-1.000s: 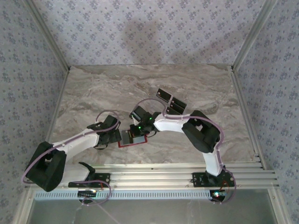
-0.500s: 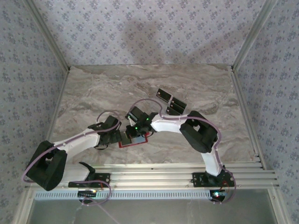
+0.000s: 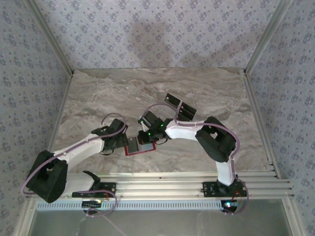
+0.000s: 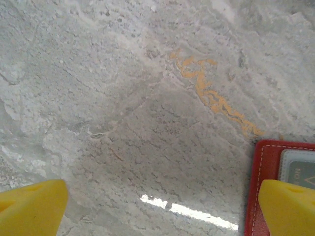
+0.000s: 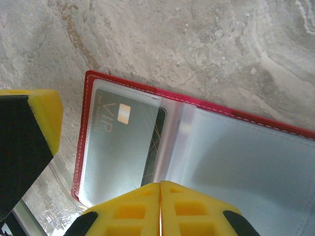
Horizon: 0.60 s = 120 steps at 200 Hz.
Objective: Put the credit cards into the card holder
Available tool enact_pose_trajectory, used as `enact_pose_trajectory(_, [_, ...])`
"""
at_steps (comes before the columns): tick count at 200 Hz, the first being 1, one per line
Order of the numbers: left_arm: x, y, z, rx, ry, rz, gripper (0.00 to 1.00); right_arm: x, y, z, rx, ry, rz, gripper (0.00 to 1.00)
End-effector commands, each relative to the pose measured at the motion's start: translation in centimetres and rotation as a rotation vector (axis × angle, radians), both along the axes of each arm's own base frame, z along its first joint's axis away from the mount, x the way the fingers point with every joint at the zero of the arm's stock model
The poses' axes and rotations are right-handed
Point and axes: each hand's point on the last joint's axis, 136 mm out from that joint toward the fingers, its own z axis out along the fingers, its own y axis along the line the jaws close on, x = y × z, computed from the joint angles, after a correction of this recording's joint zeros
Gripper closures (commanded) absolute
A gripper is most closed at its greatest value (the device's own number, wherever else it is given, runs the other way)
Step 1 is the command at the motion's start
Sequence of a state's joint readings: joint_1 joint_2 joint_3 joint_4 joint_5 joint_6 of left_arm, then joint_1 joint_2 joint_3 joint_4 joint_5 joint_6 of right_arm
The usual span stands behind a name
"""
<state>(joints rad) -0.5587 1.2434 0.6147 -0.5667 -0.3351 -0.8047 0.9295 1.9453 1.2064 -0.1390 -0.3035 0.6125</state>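
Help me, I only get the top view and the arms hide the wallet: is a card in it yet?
Observer: Yes. In the right wrist view the wallet lies open, with a VIP card under a clear sleeve.
Operator: Is the right hand holding anything?
Observer: No. The right hand is shut on nothing, over the wallet near its fold.
Operator: And the left hand?
Observer: The left hand is open, with one finger at the wallet's edge.
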Motion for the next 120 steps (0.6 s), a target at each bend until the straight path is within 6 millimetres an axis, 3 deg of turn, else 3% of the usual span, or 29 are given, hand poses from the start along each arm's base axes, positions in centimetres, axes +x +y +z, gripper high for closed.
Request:
enact_pose_trajectory(1, [0.2, 0.3, 1.0, 0.028, -0.011, -0.007, 0.0, -0.7, 0.8, -0.7, 0.004, 0.022, 0.02, 0.89])
enact_pose_trajectory(63, [0.6, -0.1, 1.2, 0.021, -0.017, -0.01, 0.0, -1.5, 2.3, -1.2, 0.005, 0.039, 0.054, 0.9])
enact_pose_trajectory(92, [0.8, -0.2, 1.2, 0.019, -0.017, -0.015, 0.0, -1.4, 2.6, -0.2, 0.023, 0.03, 0.058, 0.9])
enact_pose_trajectory(120, [0.8, -0.3, 1.3, 0.018, -0.019, -0.02, 0.0, -0.5, 1.6, 1.1, 0.033, -0.02, 0.025, 0.89])
